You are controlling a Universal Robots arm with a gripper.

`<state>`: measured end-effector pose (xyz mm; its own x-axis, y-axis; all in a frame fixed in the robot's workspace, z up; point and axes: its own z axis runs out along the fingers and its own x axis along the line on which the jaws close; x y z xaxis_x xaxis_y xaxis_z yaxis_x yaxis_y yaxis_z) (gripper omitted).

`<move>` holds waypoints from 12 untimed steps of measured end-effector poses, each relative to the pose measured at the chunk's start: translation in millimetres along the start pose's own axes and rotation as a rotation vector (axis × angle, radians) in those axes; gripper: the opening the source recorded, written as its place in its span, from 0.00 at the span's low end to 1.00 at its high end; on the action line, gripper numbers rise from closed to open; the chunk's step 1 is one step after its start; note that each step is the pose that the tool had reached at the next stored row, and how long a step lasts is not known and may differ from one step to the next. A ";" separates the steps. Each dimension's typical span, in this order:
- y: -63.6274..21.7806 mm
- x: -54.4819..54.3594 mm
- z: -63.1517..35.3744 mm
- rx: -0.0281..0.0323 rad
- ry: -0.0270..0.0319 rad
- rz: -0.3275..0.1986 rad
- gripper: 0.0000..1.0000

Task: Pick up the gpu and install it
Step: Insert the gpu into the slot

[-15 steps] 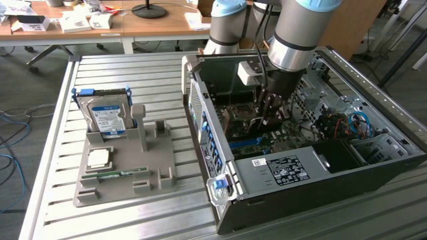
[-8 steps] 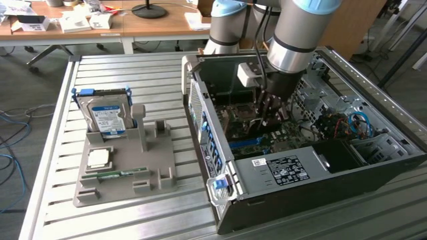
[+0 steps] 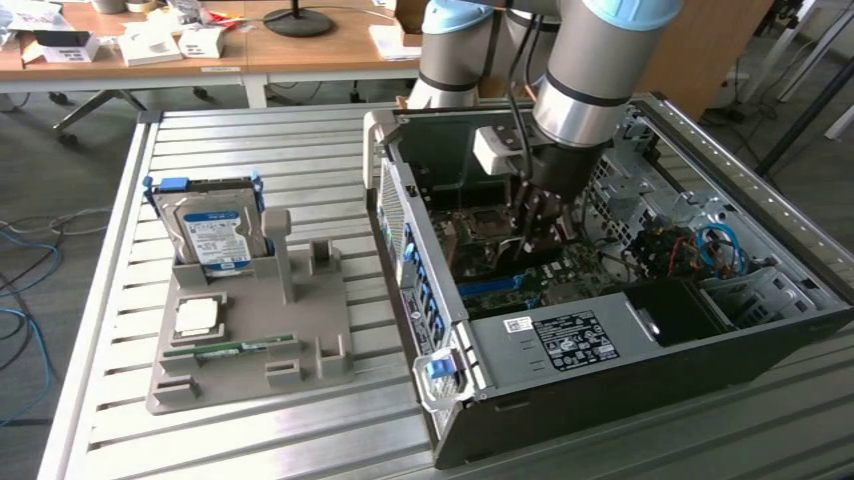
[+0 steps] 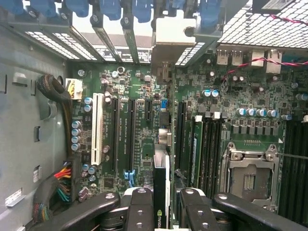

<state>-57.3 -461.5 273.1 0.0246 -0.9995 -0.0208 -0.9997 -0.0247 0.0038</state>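
The gpu (image 4: 160, 185) appears edge-on as a thin dark card with a logo on its edge. It runs from between my fingers to its metal bracket (image 4: 174, 32) at the rear slot openings. My gripper (image 4: 165, 211) is shut on it, one black finger (image 4: 139, 207) on each side. The card stands upright over the green motherboard (image 4: 144, 96), in line with a black slot (image 4: 179, 130). I cannot tell whether it is seated. In the exterior view my gripper (image 3: 541, 228) reaches down inside the open computer case (image 3: 574, 340).
A white slot (image 4: 97, 127), long black slots (image 4: 131, 134) and the processor socket (image 4: 250, 178) lie around the card. A cable bundle (image 4: 55, 185) runs along the case wall. On the slatted table, a grey holder (image 3: 314, 350) carries a blue-labelled hard drive (image 3: 214, 232) and a memory stick (image 3: 243, 348).
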 end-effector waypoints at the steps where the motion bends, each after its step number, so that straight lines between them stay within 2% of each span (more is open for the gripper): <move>1: 0.9 -0.1 0.2 0.0000 0.0000 0.000 0.26; 12: 6.3 -0.5 0.9 0.0001 -0.0001 0.000 0.26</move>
<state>-63.6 -461.1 272.2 0.0247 -0.9995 -0.0210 -0.9997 -0.0248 0.0037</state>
